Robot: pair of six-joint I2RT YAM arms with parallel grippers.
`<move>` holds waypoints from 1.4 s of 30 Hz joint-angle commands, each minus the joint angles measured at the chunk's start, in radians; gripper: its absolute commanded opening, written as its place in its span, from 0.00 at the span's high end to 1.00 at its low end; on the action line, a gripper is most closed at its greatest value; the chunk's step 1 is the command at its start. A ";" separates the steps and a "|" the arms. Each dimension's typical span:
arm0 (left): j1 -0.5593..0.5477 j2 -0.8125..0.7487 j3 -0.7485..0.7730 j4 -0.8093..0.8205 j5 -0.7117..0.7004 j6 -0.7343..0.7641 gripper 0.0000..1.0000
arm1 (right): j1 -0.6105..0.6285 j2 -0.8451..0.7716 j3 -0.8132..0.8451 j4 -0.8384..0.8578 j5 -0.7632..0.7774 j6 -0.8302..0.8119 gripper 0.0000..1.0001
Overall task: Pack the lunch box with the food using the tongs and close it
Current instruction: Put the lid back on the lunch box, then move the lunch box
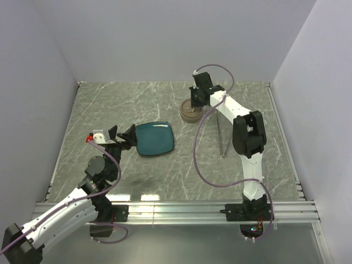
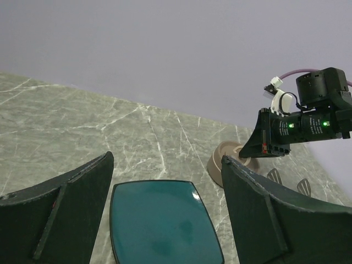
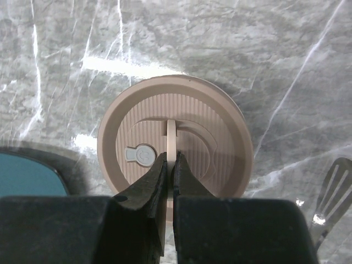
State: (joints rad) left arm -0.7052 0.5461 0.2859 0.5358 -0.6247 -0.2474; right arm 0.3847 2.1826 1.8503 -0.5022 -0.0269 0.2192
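Lunch box (image 1: 190, 114) — far centre of the surface (image 1: 110, 104), tan lid (image 3: 209, 110) resting on top.
Right pincer (image 3: 169, 162) — clamped on the lid's upright tab.
Left pincer (image 1: 122, 133) — apart, holding nothing, at the left edge of the teal plate (image 1: 157, 140), which is bare.
Tongs (image 1: 221, 135) — lying on the surface, right of the box.
Food — none visible, presumably packed. Only releasing the lid seems left.

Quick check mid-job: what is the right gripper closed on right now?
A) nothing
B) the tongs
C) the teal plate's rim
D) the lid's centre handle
D: the right gripper is shut on the thin upright handle of the tan lid, while the tongs lie apart on the table.
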 commanded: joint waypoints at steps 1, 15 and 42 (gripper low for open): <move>0.006 -0.008 0.004 0.041 0.019 0.020 0.15 | -0.015 0.005 0.030 -0.010 0.012 -0.007 1.00; 0.006 -0.038 -0.002 0.033 0.034 0.017 0.15 | -0.007 -0.105 -0.131 -0.024 -0.004 -0.014 1.00; 0.007 -0.077 -0.004 0.001 0.048 0.005 0.15 | 0.111 -0.314 -0.477 0.037 0.053 0.020 1.00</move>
State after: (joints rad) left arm -0.7033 0.4858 0.2844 0.5323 -0.5983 -0.2485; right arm 0.4633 1.8923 1.4189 -0.3962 0.0181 0.2260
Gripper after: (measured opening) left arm 0.851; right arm 0.055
